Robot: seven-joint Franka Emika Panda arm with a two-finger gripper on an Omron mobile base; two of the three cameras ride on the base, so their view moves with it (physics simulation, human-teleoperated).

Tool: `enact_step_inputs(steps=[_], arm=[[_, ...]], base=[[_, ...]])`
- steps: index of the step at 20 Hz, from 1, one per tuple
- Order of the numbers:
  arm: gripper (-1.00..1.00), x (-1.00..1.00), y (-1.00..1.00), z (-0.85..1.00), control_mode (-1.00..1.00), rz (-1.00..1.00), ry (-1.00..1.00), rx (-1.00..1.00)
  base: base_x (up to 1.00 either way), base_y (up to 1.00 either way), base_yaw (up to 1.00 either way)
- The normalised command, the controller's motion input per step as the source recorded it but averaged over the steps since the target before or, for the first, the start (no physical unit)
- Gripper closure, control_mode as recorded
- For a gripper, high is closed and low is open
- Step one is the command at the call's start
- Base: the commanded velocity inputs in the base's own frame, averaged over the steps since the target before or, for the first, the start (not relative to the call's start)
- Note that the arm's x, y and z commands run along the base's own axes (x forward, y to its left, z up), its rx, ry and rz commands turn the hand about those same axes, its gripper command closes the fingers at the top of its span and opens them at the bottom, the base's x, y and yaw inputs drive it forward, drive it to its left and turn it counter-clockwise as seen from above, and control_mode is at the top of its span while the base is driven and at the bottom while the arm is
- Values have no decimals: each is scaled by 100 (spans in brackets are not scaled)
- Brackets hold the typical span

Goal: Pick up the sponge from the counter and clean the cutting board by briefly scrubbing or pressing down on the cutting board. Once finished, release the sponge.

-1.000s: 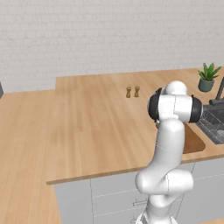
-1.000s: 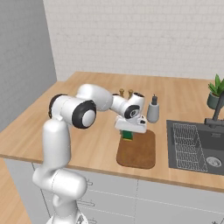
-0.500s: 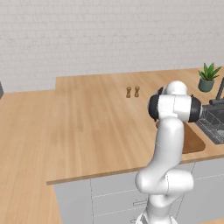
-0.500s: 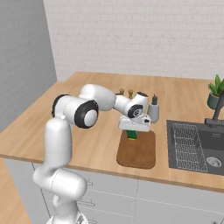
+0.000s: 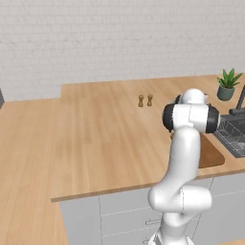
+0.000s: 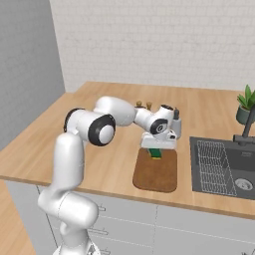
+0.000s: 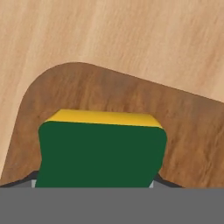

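In the hand view the sponge [image 7: 100, 153] shows its dark green face with a yellow layer at its far edge, and my gripper [image 7: 94, 183] is shut on it. Beneath it lies the reddish-brown cutting board [image 7: 109, 96], with its rounded corner against the light counter [image 7: 109, 35]. From the right base view my gripper [image 6: 156, 148] holds the sponge [image 6: 156, 152] low over the far end of the cutting board [image 6: 155, 174]. Whether the sponge touches the board I cannot tell. In the left base view the arm hides most of the cutting board [image 5: 211, 153].
A dark sink [image 6: 224, 164] with a rack and tap lies just right of the board. A grey bottle [image 6: 176, 125] stands right behind the gripper. Two small shakers [image 5: 145, 100] stand farther back, and a potted plant [image 6: 246, 103] at the far right. The counter's front edge is near the board.
My gripper has shifted slightly to the right over the board's far end, with the sponge still held in it.
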Motion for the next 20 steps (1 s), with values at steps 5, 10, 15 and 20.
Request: enact_step_inputs(steps=[5,10,15,20], arm=[[100,0,-44,-7,-100,7,-2,0],[100,0,-47,-8,-100,8,-1,0],[100,0,-51,-7,-100,8,0,0],[100,0,-52,-3,-100,8,-1,0]], base=[[0,0,0],[0,0,0],[0,0,0],[0,0,0]])
